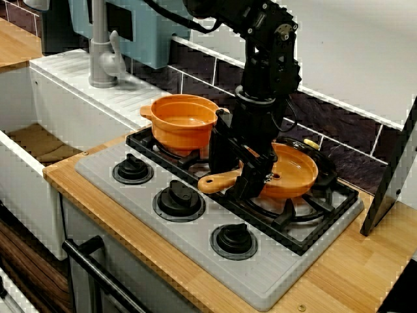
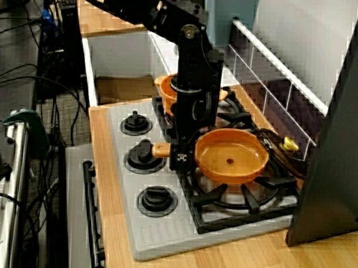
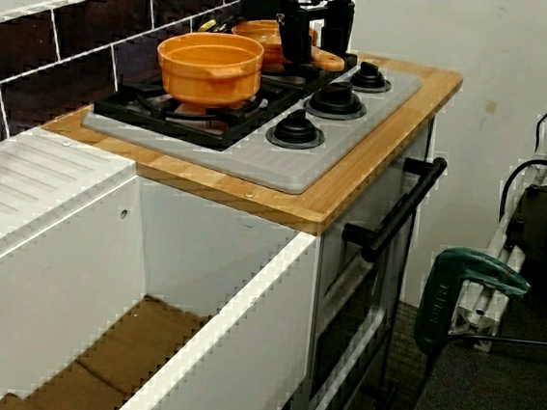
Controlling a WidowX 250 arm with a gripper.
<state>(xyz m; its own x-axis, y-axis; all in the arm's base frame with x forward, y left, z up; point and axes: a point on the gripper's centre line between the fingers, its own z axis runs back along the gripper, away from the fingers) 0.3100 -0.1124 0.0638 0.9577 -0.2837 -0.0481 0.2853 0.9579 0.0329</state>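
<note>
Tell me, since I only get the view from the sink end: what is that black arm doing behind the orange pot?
Observer: Seen from the front of the stove, its jaws stand on either side of the handle of an orange frying pan. I cannot tell whether they press on it.
Operator: Is there food in that pan?
Observer: No. The view from the stove's far end shows it empty, with only a small dark spot at its middle.
Operator: And inside the pot? I only see its outside.
Observer: From the front, the pot is empty too.
</note>
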